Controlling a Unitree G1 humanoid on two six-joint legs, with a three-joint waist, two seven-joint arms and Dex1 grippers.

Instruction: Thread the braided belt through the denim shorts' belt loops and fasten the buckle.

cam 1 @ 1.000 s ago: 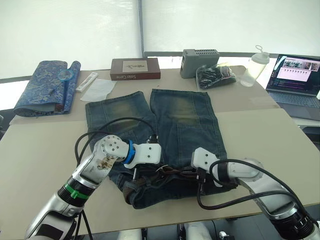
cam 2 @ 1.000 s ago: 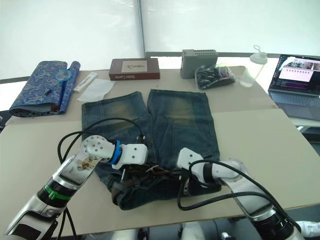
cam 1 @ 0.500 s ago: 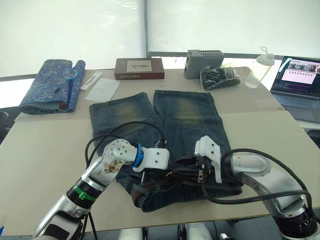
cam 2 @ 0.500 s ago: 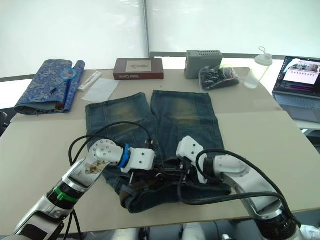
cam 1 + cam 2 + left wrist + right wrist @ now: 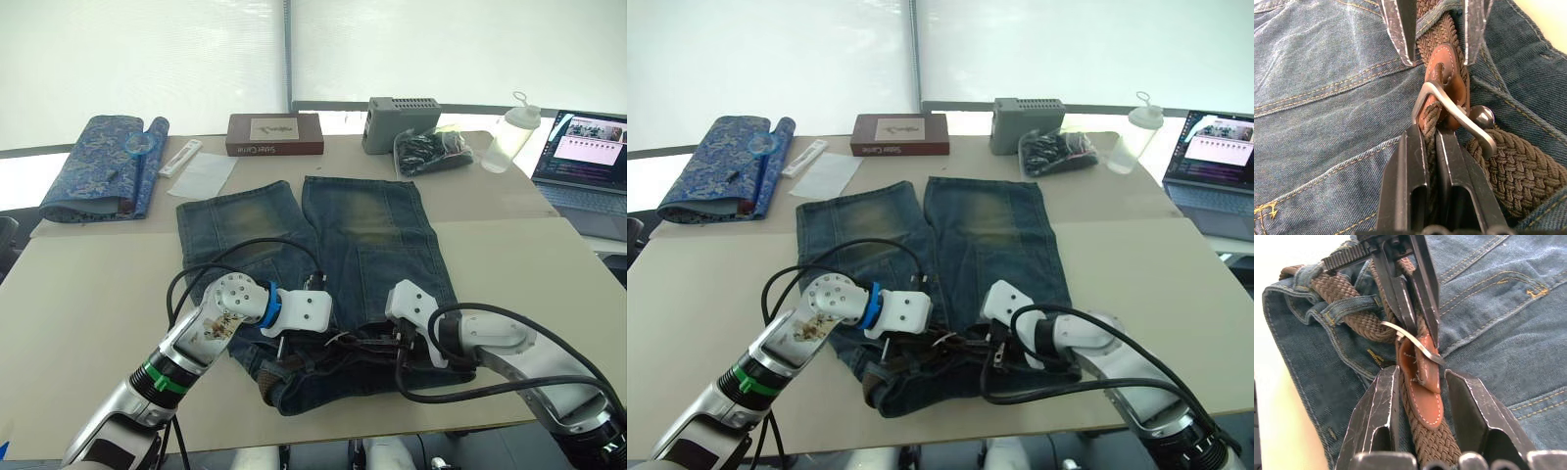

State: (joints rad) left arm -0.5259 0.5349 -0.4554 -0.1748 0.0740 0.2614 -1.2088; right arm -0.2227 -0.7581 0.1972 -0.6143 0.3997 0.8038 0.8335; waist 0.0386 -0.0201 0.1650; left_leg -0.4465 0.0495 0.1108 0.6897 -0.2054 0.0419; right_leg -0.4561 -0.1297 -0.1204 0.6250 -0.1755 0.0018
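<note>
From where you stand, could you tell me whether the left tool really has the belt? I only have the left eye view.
Observer: Yes. The left tool is shut on the belt, right beside the buckle.
Operator: Thank you. And the right tool?
Observer: The right tool is open. Its fingers stand apart on either side of the belt, at the leather by the buckle.
Operator: Is the belt through a loop near there?
Observer: Yes. Close to the left tool, the belt runs under a loop on the shorts.
</note>
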